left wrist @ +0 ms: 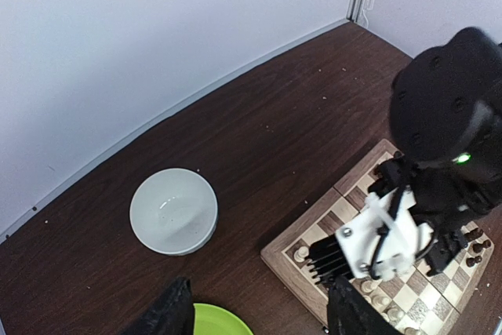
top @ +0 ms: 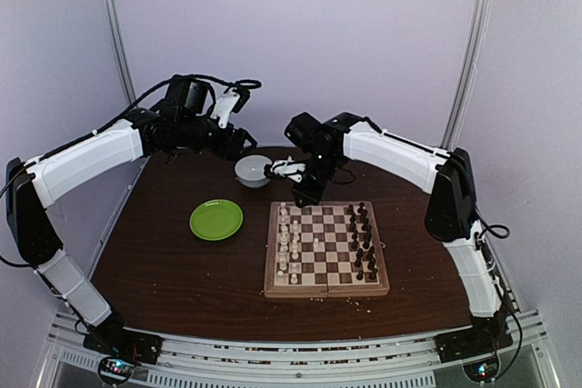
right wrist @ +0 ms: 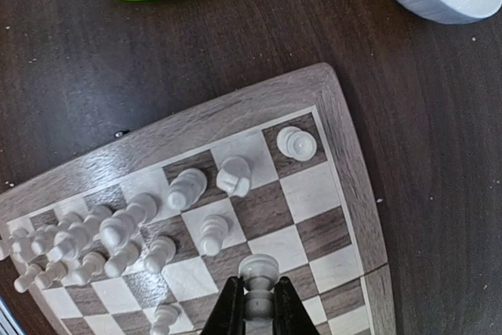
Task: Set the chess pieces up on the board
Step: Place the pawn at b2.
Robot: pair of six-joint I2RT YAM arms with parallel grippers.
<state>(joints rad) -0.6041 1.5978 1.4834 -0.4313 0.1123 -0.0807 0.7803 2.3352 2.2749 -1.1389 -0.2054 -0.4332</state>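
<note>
The board lies right of the table's centre, with white pieces ranked along its left side and dark pieces along its right. The right gripper, over the board's far left corner, pinches one white piece by the stem. The left gripper hangs toward the table's far edge, fingers wide apart, above the bowl and plate.

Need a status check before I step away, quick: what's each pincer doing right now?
Left pincer: open, holding nothing.
Right pincer: closed on a cream-white chess piece.
</note>
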